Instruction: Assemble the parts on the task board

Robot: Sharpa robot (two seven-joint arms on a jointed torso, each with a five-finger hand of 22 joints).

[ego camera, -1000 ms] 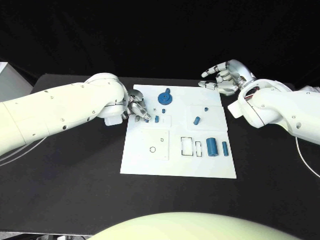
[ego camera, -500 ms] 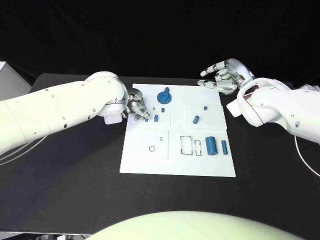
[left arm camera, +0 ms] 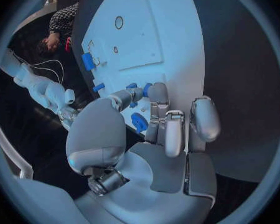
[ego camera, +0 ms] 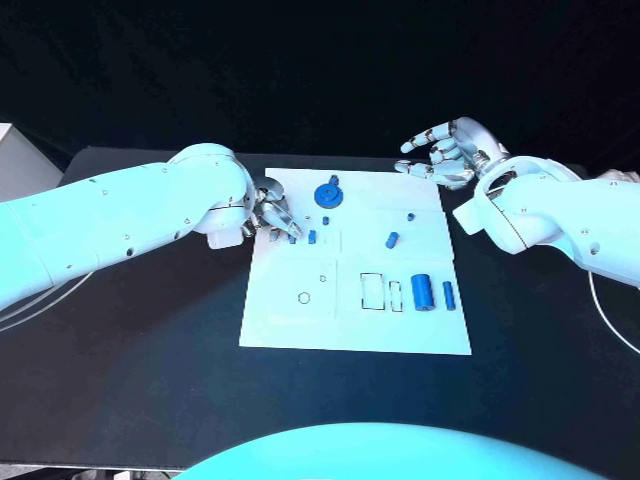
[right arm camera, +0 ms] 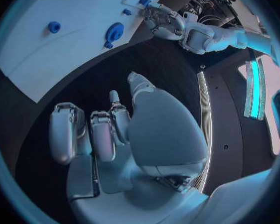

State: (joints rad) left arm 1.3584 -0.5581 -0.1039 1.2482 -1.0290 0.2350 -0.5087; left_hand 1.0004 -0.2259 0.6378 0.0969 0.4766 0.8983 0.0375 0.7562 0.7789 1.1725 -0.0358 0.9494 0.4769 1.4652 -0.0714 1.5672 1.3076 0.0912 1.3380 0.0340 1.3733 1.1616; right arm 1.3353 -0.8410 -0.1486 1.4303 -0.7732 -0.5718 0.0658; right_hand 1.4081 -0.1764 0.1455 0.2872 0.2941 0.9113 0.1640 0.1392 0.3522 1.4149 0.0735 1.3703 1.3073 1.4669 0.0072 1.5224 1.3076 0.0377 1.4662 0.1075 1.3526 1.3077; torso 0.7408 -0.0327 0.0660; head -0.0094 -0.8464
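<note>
Fingertips of my left robot hand (ego camera: 273, 218) are down at the left edge of the task board (ego camera: 306, 330), bunched around a small blue peg (ego camera: 312, 237) lying just beside them; whether I'm pinching it or only touching, I can't tell. The blue gear (ego camera: 327, 194) sits just beyond. My right robot hand (ego camera: 443, 152) hangs spread and empty over the desk (ego camera: 147, 380), off the board's far corner. Risk: a loose pinch could roll the peg away or nudge the gear.
</note>
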